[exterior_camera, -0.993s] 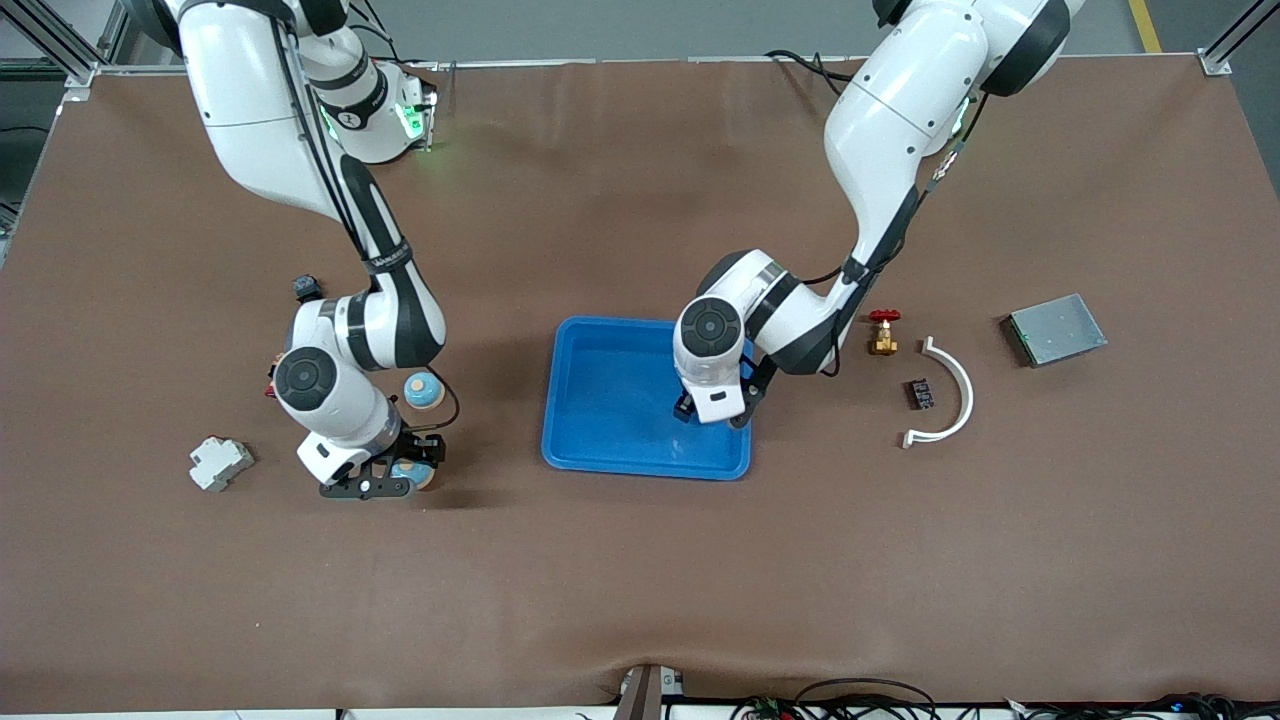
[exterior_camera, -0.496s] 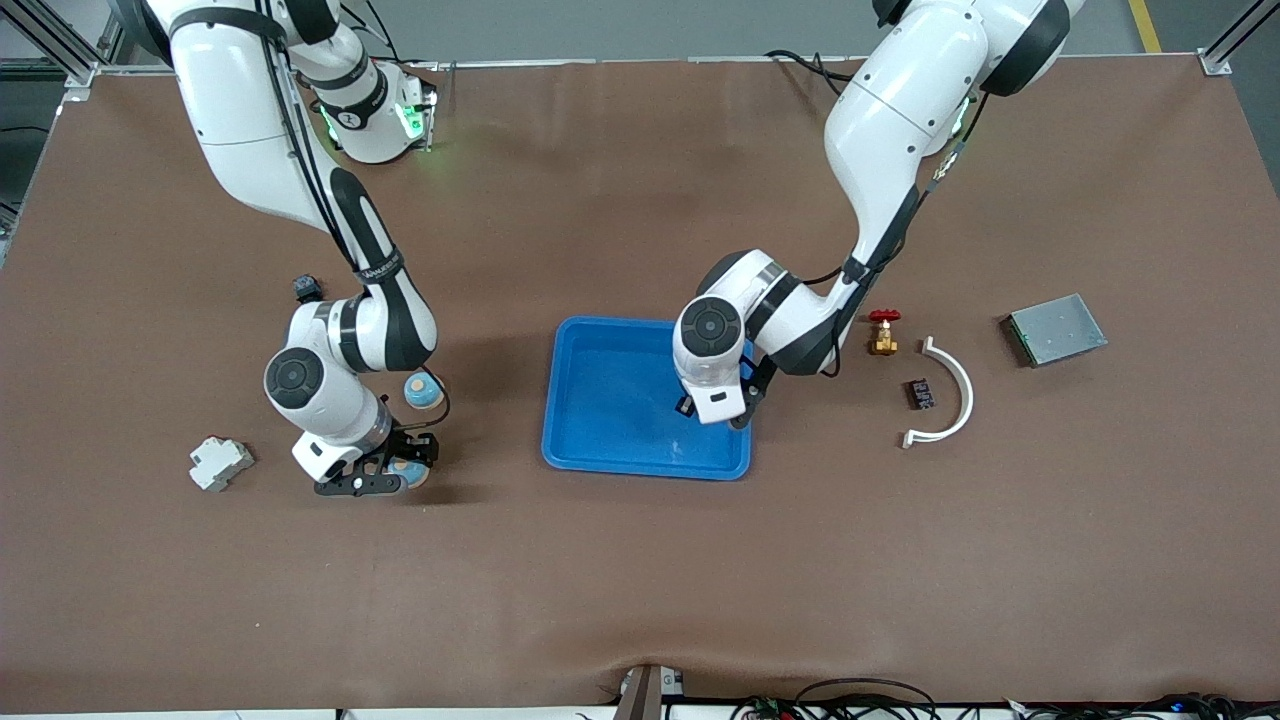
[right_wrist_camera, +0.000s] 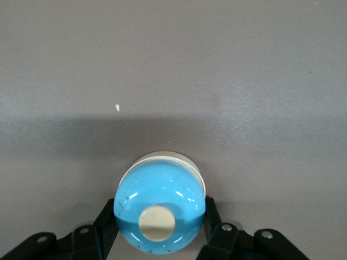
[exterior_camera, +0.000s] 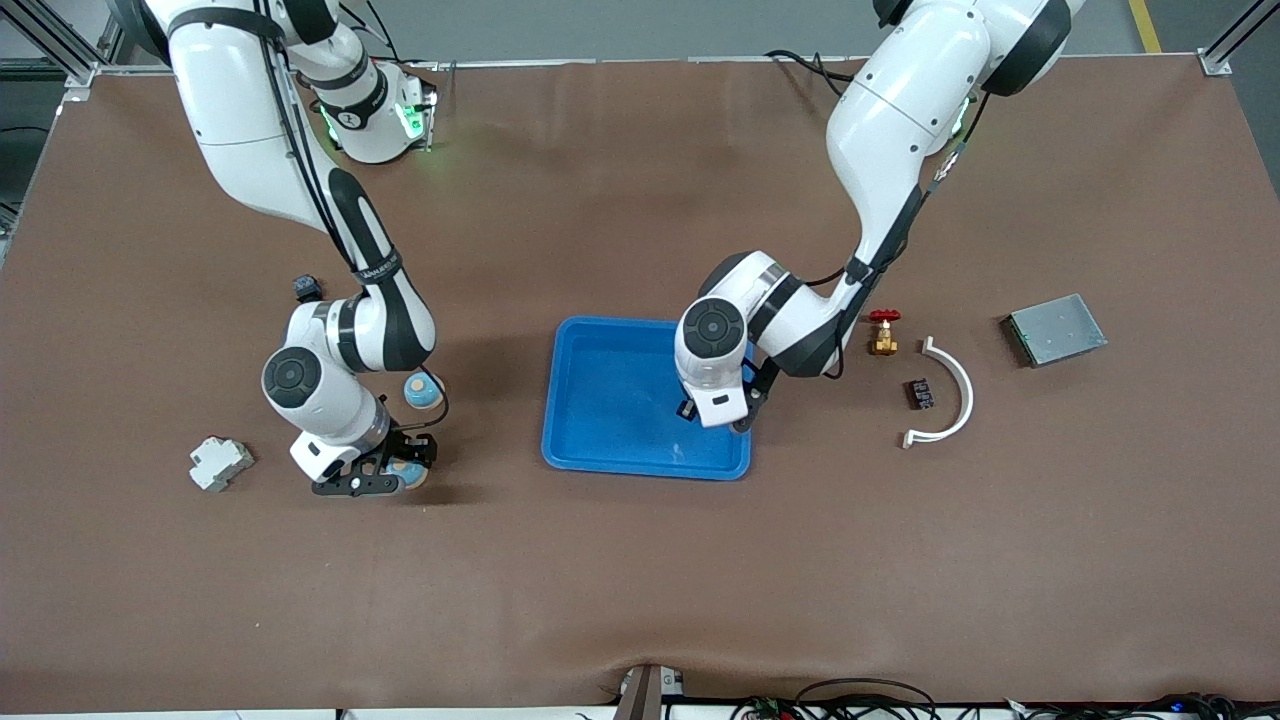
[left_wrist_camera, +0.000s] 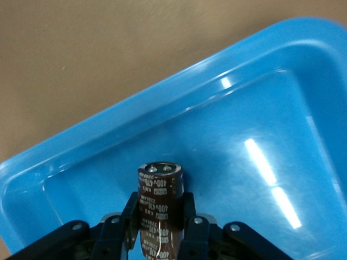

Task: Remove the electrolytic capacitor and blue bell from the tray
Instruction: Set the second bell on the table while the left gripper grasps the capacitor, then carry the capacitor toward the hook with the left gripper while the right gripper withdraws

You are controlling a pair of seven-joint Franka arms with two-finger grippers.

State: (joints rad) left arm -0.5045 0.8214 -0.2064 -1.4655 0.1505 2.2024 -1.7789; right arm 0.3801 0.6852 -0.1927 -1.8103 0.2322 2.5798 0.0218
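Note:
A dark brown capacitor point(left_wrist_camera: 159, 203) with white print lies on its side between the fingers of my left gripper point(left_wrist_camera: 159, 216), which is shut on it. That gripper point(exterior_camera: 690, 408) is low inside the blue tray point(exterior_camera: 610, 400), near the tray's wall at the left arm's end; the tray floor point(left_wrist_camera: 227, 162) shows just below the capacitor. My right gripper point(exterior_camera: 392, 470) is shut on a blue bell point(right_wrist_camera: 161, 208) with a cream button, at the mat surface. I cannot tell whether the bell is lifted. A second blue bell point(exterior_camera: 423, 390) sits on the mat beside the right arm's wrist.
A white breaker point(exterior_camera: 220, 463) lies toward the right arm's end. A small black part point(exterior_camera: 307, 288) lies farther from the camera. At the left arm's end are a red-handled brass valve point(exterior_camera: 883, 332), a black chip point(exterior_camera: 919, 393), a white curved strip point(exterior_camera: 950, 395) and a grey metal box point(exterior_camera: 1056, 328).
My right gripper has shifted slightly toward the right arm's end of the table with the bell in it. The left gripper has barely moved.

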